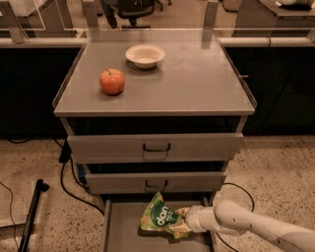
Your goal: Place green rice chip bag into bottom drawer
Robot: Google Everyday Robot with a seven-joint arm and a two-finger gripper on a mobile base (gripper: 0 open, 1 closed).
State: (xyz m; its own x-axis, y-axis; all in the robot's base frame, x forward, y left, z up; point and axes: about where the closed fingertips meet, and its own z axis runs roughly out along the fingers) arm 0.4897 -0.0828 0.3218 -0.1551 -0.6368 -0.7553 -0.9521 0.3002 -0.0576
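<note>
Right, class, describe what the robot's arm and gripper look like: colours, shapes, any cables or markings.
The arm is a smooth, rounded off-white tube ending in a short cylindrical wrist collar. The gripper, over the bottom drawer at the green rice chip bag, looks pale too. No cables show on it, only small dark dots.

Speckled stone floor (275, 162) lies all round the grey metal bench (197, 83). Black cables (74, 189) trail by its front left corner. Behind its back edge run a rail (39, 42) and an office chair (130, 10). The light is dim and warm.
</note>
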